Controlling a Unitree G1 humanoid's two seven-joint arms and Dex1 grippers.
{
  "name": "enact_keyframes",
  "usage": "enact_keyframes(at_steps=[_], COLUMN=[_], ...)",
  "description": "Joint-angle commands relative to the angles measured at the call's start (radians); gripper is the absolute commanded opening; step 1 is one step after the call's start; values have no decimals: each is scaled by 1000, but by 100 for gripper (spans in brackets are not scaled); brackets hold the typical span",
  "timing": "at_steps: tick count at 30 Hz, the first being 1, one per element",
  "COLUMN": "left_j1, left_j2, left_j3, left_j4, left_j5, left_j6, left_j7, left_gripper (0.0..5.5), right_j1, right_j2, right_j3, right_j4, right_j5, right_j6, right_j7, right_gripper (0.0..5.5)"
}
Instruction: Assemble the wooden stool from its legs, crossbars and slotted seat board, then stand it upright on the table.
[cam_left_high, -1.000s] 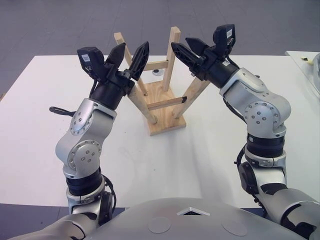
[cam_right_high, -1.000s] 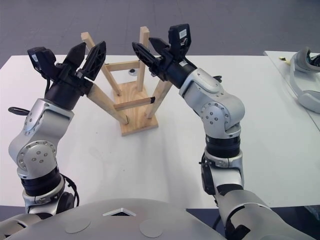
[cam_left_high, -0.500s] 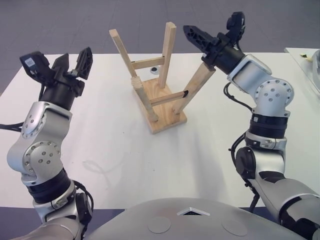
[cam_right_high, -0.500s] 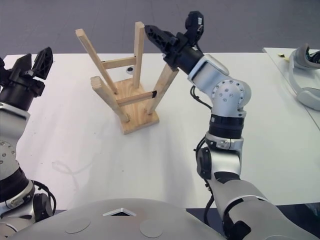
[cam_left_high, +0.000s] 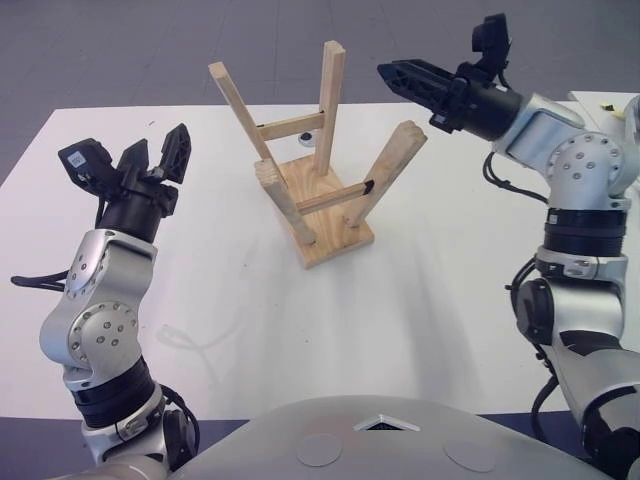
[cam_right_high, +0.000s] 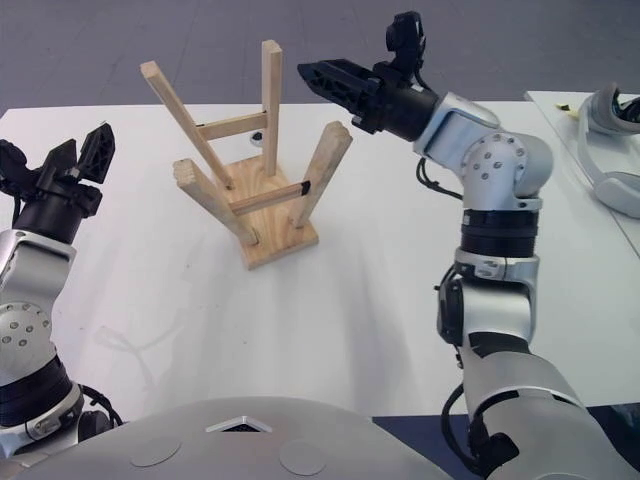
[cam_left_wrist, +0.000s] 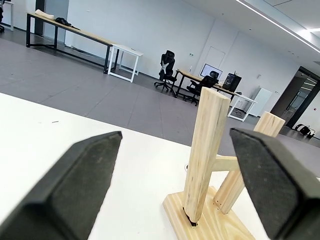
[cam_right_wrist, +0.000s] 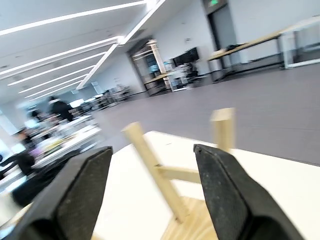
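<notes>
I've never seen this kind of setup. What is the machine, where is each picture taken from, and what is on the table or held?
This is a humanoid robot with two arms, each ending in a black two-fingered end effector. Two pictures come from paired cameras on its head, looking down over the arms; the other two come from wrist cameras, looking out between the fingers. On the white table a pale wooden stool rests upside down: seat board flat on the surface, four legs joined by crossbars pointing up. The left end effector and the right end effector hang on either side of it, both open and holding nothing.
</notes>
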Motion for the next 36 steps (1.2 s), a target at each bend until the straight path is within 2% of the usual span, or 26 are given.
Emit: enact_keyframes(at_steps=[1, 6, 9, 12, 19, 27, 36], left_j1=[10, 17, 13, 6, 4, -5, -24], left_j2=[15, 15, 14, 14, 27, 42, 55], left_j3=[3, 8, 5, 5, 6, 7, 4], left_j4=[-4, -24, -28, -37, -40, -44, -43], left_j5=[9, -2, -7, -16, -28, -35, -37], left_j6=[-4, 0, 4, 8, 6, 2, 1], left_j7=[8, 18, 22, 30, 35, 38, 33], left_gripper=[400, 400, 400, 400, 400, 400, 400], right_j1=[22, 78, 96, 108, 85, 152, 180], right_j2=[-74, -172, -192, -191, -144, -159, -140], right_j3=[17, 71, 94, 97, 20, 88, 98], right_j4=[-38, -79, -75, -69, -47, -67, -67], right_j5=[33, 5, -25, -54, -32, -153, -207], right_j6=[70, 99, 80, 50, -30, -146, -209], right_j7=[119, 245, 274, 288, 333, 371, 359], right_gripper=[305, 305, 305, 305, 305, 305, 305])
